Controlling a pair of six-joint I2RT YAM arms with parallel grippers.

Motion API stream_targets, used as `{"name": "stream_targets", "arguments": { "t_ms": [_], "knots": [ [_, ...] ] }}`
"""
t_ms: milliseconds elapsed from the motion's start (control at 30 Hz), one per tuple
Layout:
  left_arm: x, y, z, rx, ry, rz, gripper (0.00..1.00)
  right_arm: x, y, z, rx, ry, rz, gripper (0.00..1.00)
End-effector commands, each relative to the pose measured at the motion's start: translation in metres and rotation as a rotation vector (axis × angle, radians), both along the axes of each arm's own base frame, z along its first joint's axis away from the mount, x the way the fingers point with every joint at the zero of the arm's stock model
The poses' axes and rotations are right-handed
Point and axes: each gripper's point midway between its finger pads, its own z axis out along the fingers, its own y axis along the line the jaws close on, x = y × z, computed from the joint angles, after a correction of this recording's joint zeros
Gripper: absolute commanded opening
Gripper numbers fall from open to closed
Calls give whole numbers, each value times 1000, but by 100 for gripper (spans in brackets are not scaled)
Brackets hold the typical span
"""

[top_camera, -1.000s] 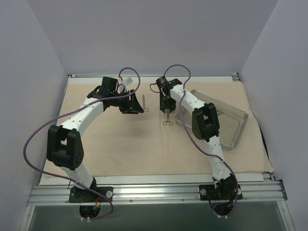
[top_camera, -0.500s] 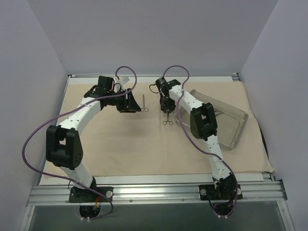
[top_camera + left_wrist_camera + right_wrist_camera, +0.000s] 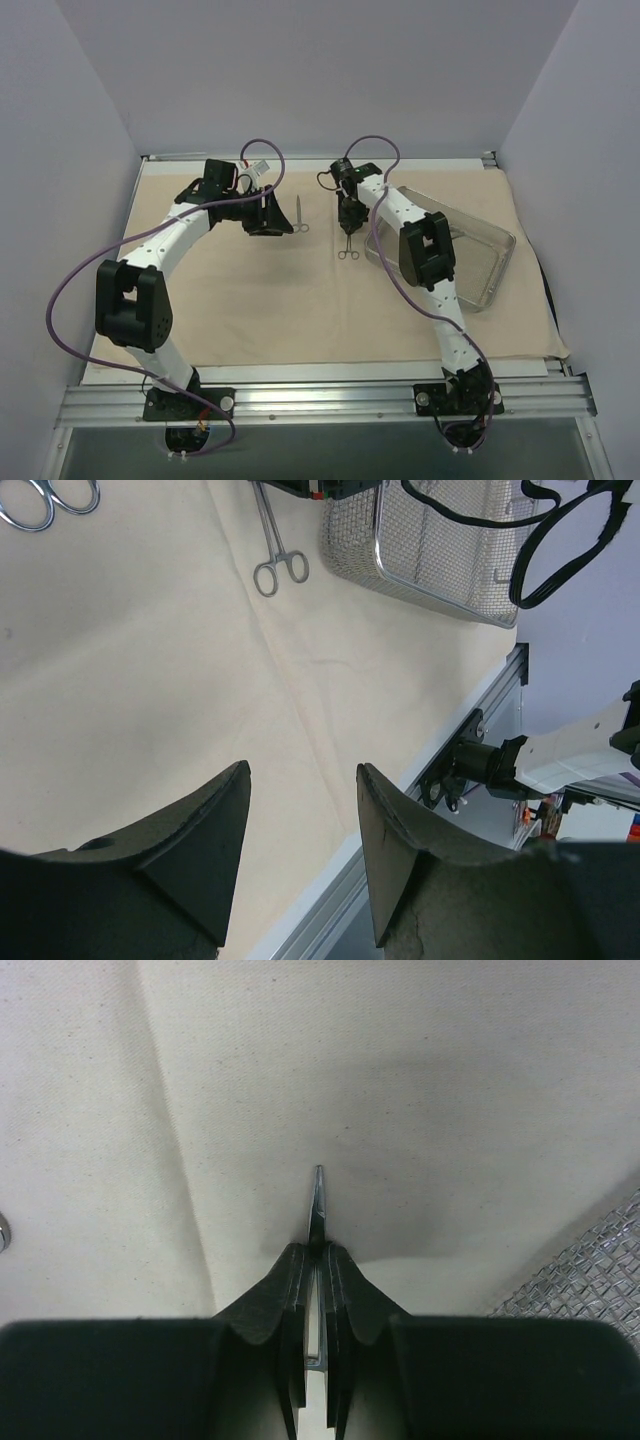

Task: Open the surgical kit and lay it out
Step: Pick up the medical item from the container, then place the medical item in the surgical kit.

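The beige cloth wrap (image 3: 250, 290) lies spread flat over the table. My right gripper (image 3: 347, 222) (image 3: 318, 1248) is shut on slim metal forceps (image 3: 347, 250). Their pointed tip (image 3: 318, 1200) pokes out past the fingers, and their ring handles trail toward the near side (image 3: 278, 565). The rectangular tray (image 3: 470, 262) (image 3: 440, 550) stands just right of that gripper. Metal scissors (image 3: 300, 215) (image 3: 45, 500) lie on the cloth between the arms. Left of them, my left gripper (image 3: 270, 222) (image 3: 302, 768) hangs open over bare cloth with nothing in it.
The table's metal rail (image 3: 330, 400) runs along the near edge, and it also shows in the left wrist view (image 3: 400, 810). Grey walls close in the back and both sides. The right arm's elbow (image 3: 425, 255) hangs over the tray's left part.
The right gripper has closed on the forceps and shifted slightly right. The left arm drew back a little to the left early on and has since held still, open.
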Motion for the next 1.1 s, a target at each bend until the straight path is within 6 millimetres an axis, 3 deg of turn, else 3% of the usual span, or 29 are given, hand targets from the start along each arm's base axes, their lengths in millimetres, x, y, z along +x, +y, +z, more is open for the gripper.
{"name": "stream_targets", "arguments": {
  "t_ms": [0, 200, 600, 767, 1067],
  "knots": [
    [0, -4, 8, -30, -32, -30, 56, 3, -16, 36, -5, -53, -9, 0],
    [1, -15, 0, -59, -6, -58, 56, -1, -5, 69, 82, -96, -23, 0],
    [1, -76, -16, -163, -11, -131, 56, -12, 39, 124, 300, -133, -25, 0],
    [3, -83, -20, -180, 4, -125, 56, -20, 51, 138, 347, -131, -11, 0],
    [6, -73, -35, -85, 12, -91, 56, -29, 62, 147, 369, -129, 11, 0]
  ]
}}
